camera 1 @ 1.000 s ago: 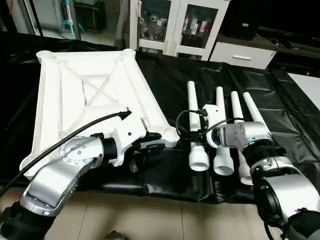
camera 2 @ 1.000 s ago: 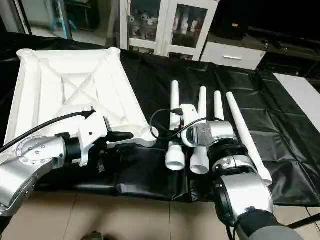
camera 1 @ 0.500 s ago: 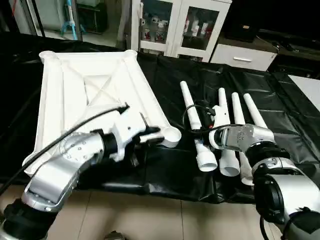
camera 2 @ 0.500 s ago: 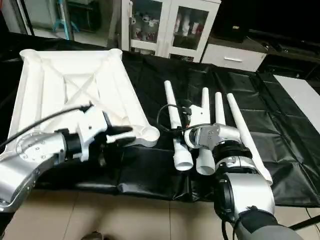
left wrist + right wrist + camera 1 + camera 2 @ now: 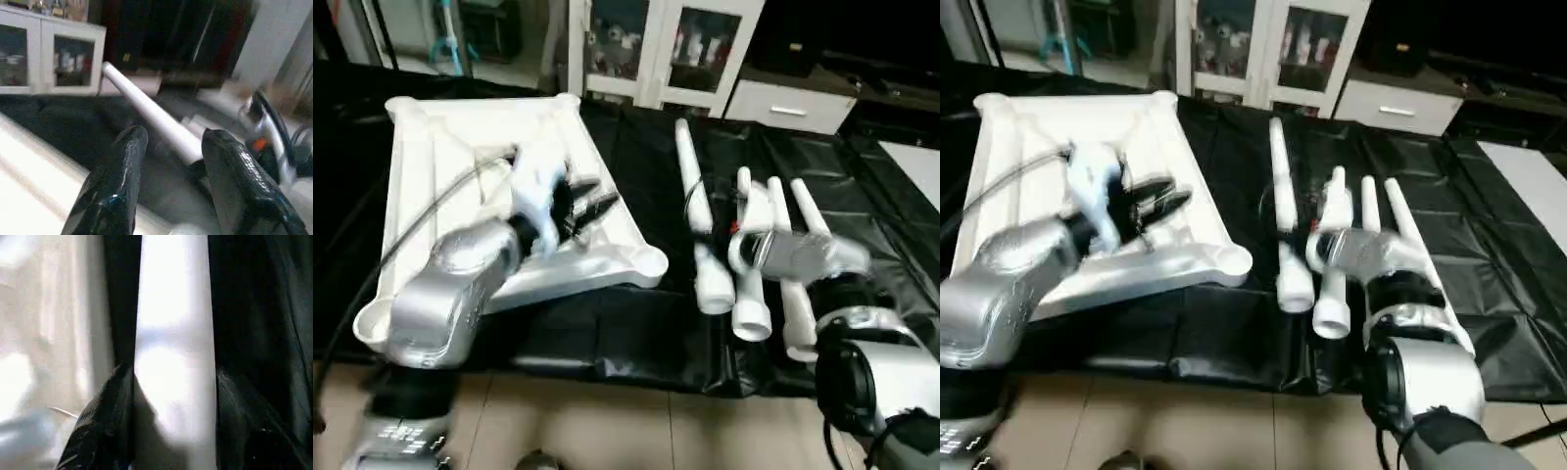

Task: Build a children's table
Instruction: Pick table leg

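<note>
White tabletop (image 5: 440, 186) lies underside-up on our black-draped table (image 5: 636, 166); left tool (image 5: 171, 161) spread above it. Right tool (image 5: 173, 406) pinches one leg (image 5: 690, 191), fingertips cut off, blurred.

White table top (image 5: 431, 157) and legs (image 5: 690, 186) on black-draped worktable (image 5: 862, 196).

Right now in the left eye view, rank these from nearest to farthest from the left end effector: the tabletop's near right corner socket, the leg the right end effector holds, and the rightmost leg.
1. Near right corner socket of the tabletop, just right of the left end effector.
2. Held leg, mid-cloth, in the right end effector.
3. Rightmost leg, farthest right.
</note>
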`<state>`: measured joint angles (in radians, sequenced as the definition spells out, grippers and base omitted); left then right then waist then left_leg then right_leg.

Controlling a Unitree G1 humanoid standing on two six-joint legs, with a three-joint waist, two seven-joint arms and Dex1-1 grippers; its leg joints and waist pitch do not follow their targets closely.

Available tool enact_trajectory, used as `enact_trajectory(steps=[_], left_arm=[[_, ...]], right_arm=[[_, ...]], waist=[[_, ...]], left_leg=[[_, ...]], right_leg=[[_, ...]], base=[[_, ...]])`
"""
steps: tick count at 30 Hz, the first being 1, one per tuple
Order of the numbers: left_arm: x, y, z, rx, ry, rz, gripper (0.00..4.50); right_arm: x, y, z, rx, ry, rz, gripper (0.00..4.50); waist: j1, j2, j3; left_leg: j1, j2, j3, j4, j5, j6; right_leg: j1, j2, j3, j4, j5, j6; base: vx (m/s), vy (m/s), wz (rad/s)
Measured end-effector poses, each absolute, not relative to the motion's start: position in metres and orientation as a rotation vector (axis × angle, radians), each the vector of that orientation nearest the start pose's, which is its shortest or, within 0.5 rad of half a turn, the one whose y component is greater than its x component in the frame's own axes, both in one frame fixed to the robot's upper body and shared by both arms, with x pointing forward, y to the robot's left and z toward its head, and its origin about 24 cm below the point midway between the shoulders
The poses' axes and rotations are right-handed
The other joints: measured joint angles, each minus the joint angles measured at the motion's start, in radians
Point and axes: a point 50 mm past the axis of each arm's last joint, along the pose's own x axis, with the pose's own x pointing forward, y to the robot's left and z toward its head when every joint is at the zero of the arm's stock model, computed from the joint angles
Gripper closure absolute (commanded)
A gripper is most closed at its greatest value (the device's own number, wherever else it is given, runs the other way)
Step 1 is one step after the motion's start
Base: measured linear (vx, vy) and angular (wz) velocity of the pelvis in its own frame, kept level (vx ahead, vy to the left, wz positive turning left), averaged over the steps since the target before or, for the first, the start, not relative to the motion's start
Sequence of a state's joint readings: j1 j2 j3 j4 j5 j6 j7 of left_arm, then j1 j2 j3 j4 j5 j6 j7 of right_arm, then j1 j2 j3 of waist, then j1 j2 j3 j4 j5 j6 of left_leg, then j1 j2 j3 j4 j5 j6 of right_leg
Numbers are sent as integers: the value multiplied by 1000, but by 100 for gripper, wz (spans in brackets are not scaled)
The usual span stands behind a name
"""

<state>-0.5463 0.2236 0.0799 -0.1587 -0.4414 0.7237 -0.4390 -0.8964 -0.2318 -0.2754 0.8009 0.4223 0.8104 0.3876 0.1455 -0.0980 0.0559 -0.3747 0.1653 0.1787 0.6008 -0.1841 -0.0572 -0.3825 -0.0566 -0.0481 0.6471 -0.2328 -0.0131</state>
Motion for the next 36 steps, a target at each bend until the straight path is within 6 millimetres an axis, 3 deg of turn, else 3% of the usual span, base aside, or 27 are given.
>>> enact_trajectory(steps=[3, 7, 11, 14, 17, 20, 29, 30, 33, 36], left_arm=[[319, 118, 190, -262, -31, -713, 184], [322, 113, 195, -325, -28, -729, 161], [332, 109, 204, -406, -17, -742, 130], [333, 100, 215, -449, 5, -804, 104], [333, 96, 217, -485, 17, -828, 83], [337, 95, 211, -532, 63, -816, 81], [333, 94, 212, -618, 82, -875, 81], [333, 95, 212, -606, 83, -874, 52], [331, 99, 208, -610, 92, -873, 42], [329, 101, 202, -637, 111, -877, 3]], right_arm=[[380, -158, 127, 510, 437, 501, 268], [375, -156, 144, 494, 314, 593, 268], [350, -149, 154, 465, 181, 827, 268], [325, -137, 176, 414, 79, 1052, 269], [315, -141, 181, 420, 61, 1089, 269], [301, -131, 182, 418, 55, 1205, 269], [296, -130, 188, 382, 19, 1223, 269], [296, -130, 188, 382, 20, 1217, 269], [298, -133, 188, 387, 21, 1184, 269], [302, -139, 188, 393, 23, 1135, 269]], waist=[[2, -1, 0], [4, -2, 0], [19, -8, 4], [26, -10, 5], [31, -12, 5], [32, -12, 5], [33, -12, 5], [33, -12, 5], [33, -13, 6], [34, -16, 7]], left_leg=[[1, 0, 0, 0, 0, 1], [0, 0, 0, 0, 0, 4], [-1, 1, 0, 0, 0, 5], [-2, 1, 0, 1, 0, 8], [-2, 1, 0, 1, 1, 8], [-1, 1, -1, 1, 0, 9], [-1, 1, -1, 1, 1, 8], [-1, 1, -1, 1, 1, 8], [-1, 1, -1, 1, 1, 8], [-2, 1, -1, 1, 2, 8]], right_leg=[[1, 0, 0, 0, 0, 0], [1, 0, 0, -1, 0, 0], [0, 0, -2, -1, 0, 1], [0, 0, -2, -2, 1, 1], [1, -1, -3, -2, 2, 1], [1, -1, -3, -2, 2, 1], [1, -1, -3, -2, 4, 1], [1, -1, -3, -2, 4, 1], [1, -1, -4, -2, 4, 1], [1, -1, -4, -2, 4, 1]], base=[[0, 0, 0], [0, 0, 0], [0, 0, 0], [0, 0, 0], [0, 0, 0], [0, 0, 0], [0, 0, 0], [0, 0, 0], [0, 0, 0], [0, 0, 0]])
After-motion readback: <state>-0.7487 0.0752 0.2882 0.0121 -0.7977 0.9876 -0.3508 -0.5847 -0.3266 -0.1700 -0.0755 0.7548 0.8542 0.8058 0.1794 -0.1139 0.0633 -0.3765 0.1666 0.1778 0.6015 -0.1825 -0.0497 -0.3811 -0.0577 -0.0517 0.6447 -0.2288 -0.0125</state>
